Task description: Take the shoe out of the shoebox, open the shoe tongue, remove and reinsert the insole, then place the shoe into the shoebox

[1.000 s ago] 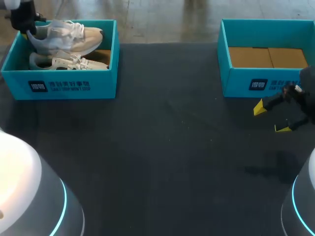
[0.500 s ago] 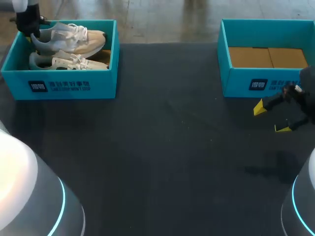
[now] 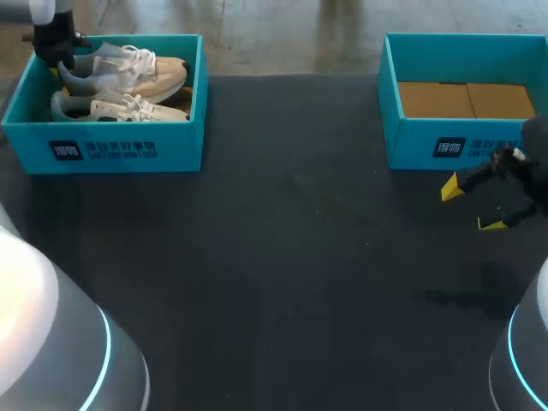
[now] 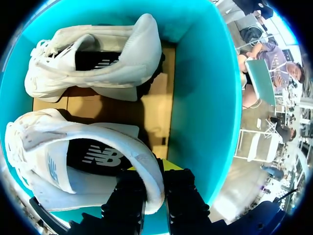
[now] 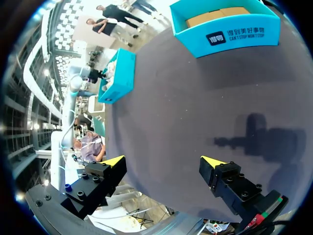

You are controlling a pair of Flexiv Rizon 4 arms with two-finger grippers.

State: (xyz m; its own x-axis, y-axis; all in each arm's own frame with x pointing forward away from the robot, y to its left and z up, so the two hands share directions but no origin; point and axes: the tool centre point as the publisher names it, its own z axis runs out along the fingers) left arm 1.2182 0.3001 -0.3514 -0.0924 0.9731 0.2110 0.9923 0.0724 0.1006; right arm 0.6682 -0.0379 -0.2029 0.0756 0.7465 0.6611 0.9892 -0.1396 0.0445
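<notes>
Two white shoes are in the teal left shoebox [image 3: 111, 152]. My left gripper [image 3: 53, 47] is at the box's far left corner, shut on the heel collar of the upper shoe [image 3: 128, 73], which is raised and tilted above the other shoe [image 3: 111, 107]. In the left wrist view the black fingers [image 4: 128, 200] pinch the heel rim of this shoe [image 4: 73, 161], with my left gripper [image 4: 154, 183] over the box wall [image 4: 205, 98]. The second shoe [image 4: 98, 58] stands upright on the cardboard floor. My right gripper [image 3: 473, 205] hangs open above the table, nothing between its fingers.
A second teal shoebox [image 3: 445, 145] stands at the back right, holding only its cardboard floor; the right gripper [image 5: 164, 164] is just in front of it. In the right wrist view this box [image 5: 230, 32] and the left box [image 5: 120, 73] are ahead across the dark table [image 3: 291, 257].
My left gripper has shifted a little to the right with the shoe's heel in it, and the shoe's toe has slid toward the box's right wall. The right arm has not moved.
</notes>
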